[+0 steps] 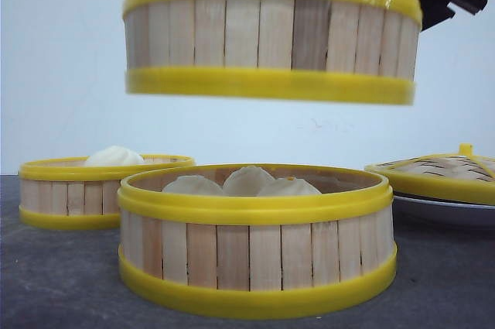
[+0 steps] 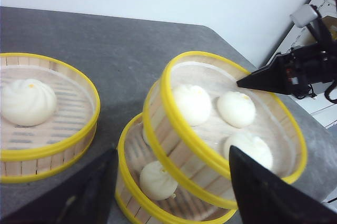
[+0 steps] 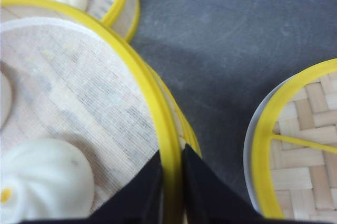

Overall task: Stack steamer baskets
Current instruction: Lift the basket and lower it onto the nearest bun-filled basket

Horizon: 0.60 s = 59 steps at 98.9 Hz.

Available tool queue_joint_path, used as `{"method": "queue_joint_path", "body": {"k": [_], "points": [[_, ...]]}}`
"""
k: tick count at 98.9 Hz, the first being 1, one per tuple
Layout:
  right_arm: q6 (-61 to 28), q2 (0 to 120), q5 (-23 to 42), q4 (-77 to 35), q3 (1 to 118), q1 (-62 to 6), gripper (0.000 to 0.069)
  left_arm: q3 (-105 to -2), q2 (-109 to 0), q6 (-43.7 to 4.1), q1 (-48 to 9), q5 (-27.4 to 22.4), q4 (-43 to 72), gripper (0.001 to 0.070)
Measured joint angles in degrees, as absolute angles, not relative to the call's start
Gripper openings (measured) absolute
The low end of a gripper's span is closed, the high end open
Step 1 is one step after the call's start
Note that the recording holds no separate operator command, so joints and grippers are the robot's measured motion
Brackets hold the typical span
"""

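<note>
One steamer basket [image 1: 271, 35] hangs in the air with three white buns inside [image 2: 226, 129]. My right gripper [image 3: 171, 154] is shut on its yellow rim, one finger inside the wall and one outside. Directly below, a second steamer basket [image 1: 255, 244] stands on the table with buns in it, and the lifted one partly hides it [image 2: 152, 192]. The third steamer basket [image 1: 93, 190] sits to the left and further back, holding a single bun [image 2: 47, 113]. My left gripper [image 2: 172, 153] is open, hovering on the near side of the two overlapping baskets and touching neither.
At the right, a woven bamboo lid [image 1: 445, 170] with a yellow rim and knob rests on a white plate [image 1: 441, 209], also seen beside the lifted basket [image 3: 300, 145]. The table is dark grey [image 2: 121, 55], with a white wall behind it.
</note>
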State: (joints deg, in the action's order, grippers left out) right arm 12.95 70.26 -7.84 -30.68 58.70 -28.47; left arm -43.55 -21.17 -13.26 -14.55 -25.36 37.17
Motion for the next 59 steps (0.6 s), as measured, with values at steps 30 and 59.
{"method": "queue_joint_path", "body": {"k": [30,59], "points": [[13.3,75.3,-7.9,-29.9,58.5,-29.5,0.0033,-43.5,-21.2,-13.2,-14.5,-25.4,37.2,0.0402],[13.3,78.8,-7.8,-28.0,58.5,-29.5,0.0033,-43.5,-21.2,-13.3,-14.5,-25.4,37.2,0.0402]]}}
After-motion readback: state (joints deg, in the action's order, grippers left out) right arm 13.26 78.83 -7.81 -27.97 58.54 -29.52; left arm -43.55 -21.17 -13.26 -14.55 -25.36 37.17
